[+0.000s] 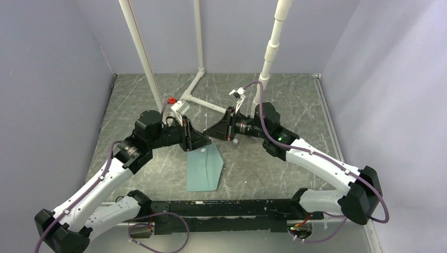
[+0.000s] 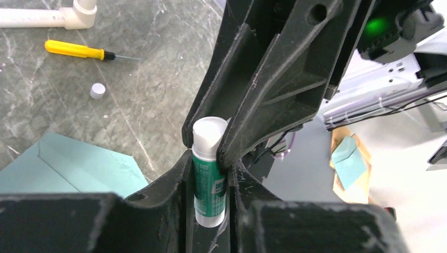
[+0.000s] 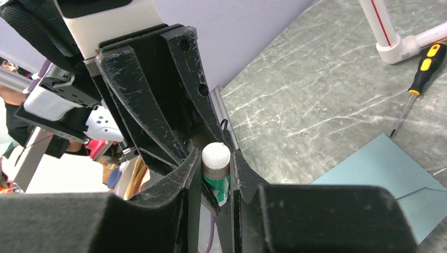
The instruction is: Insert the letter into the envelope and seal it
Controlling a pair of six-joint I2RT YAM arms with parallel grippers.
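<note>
A grey marbled table (image 1: pixel 295 105) carried the whole scene, with white PVC piping (image 1: pixel 203 100) lying and standing toward its far side. The left arm (image 1: pixel 105 182) and right arm (image 1: pixel 321 161) reached in from their own sides and met tip to tip over the middle of the table.

The envelope (image 1: pixel 203 171), pale teal, lay flat on the table just below and nearer than that meeting point, with its triangular flap spread out toward the right. Nothing touched it. Whether the letter was inside could not be told from any view.

The left gripper (image 2: pixel 211 161) had its jaws drawn narrow around the green body of a glue stick (image 2: pixel 210 190), one finger against each side. The right gripper (image 3: pixel 215 158) came at the same stick from the opposite end. Its jaws were also nearly closed and appeared to pinch the white top, though the contact there was partly hidden by the fingers. The stick hung in the air between the two grippers, above the table.

A yellow-handled screwdriver (image 2: pixel 79 50) lay on the table near the piping, well apart from the envelope. A small white cylinder (image 2: pixel 97 90), possibly a cap, stood between the two.
</note>
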